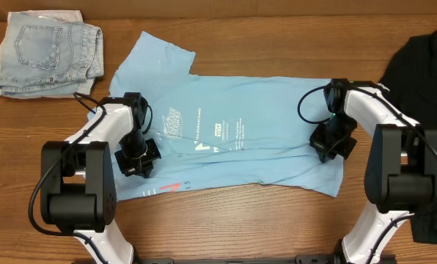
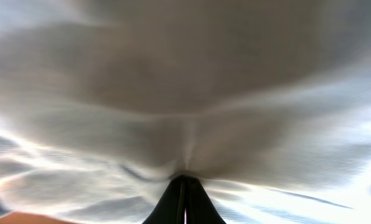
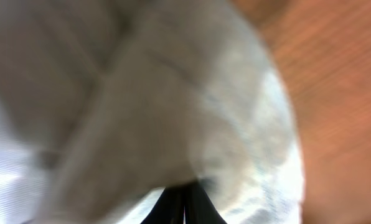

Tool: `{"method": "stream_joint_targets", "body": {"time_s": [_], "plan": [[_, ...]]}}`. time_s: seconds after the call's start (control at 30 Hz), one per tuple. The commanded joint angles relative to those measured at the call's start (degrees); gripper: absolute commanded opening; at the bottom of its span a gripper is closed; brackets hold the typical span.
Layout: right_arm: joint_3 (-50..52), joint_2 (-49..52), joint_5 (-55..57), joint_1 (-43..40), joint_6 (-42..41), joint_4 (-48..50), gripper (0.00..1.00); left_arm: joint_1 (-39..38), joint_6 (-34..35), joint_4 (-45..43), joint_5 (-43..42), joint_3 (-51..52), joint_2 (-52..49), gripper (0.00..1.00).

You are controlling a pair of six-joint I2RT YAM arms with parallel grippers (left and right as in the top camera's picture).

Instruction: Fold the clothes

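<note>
Sideways, wooden table [image 1: 262, 220] beyond T-shirt [image 1: 262, 110] edges

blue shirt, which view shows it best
Overhead: the whole blue shirt shows, spread on the table, print and all. The wrist views show mostly blurred pale cloth up close, pinched in the left end effector and the right end effector.

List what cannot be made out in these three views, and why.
Overhead: black T-shirt cut off by the right edge.
Overhead: print on blue T-shirt too small to read.
Overhead: left gripper and right gripper: fingertips hidden under their own bodies.
Right wrist: whole picture blurred.
</note>
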State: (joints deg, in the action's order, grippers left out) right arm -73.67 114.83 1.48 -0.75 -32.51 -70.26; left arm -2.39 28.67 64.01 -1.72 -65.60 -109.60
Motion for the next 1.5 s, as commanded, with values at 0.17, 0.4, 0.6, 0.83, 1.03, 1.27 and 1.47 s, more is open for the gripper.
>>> {"method": "stream_joint_targets", "body": {"time_s": [0.17,0.4,0.6,0.83,1.03,1.27,1.47], "plan": [[0.7,-10.9,4.5,-0.9,-3.4,-4.2,0.04,-7.7,6.4,3.3,6.8,0.6,14.2,0.04],[-0.3,-16.6,5.0,-0.9,0.4,-2.5,0.14,-13.8,8.4,-2.0,12.7,0.4,23.5,0.49],[-8.2,-16.9,4.9,-0.9,3.0,-2.9,1.00,-9.6,-3.6,-8.8,7.6,-5.6,24.0,1.00],[-19.0,-16.9,-3.1,-0.9,9.1,4.2,1.00,-0.7,-20.5,-20.2,1.3,-16.0,22.3,1.00],[-19.2,-16.7,-11.2,-0.8,11.8,9.9,1.00,4.9,-25.6,-33.6,-3.4,-17.2,17.2,1.00],[-17.7,-16.7,-11.0,-0.8,12.8,8.0,1.00,5.6,-27.4,-41.0,-1.8,-21.2,2.0,1.00],[-15.5,-16.7,-11.0,-0.8,14.8,4.7,1.00,5.6,-28.1,-44.3,-2.8,-26.6,-10.6,1.00]]}}
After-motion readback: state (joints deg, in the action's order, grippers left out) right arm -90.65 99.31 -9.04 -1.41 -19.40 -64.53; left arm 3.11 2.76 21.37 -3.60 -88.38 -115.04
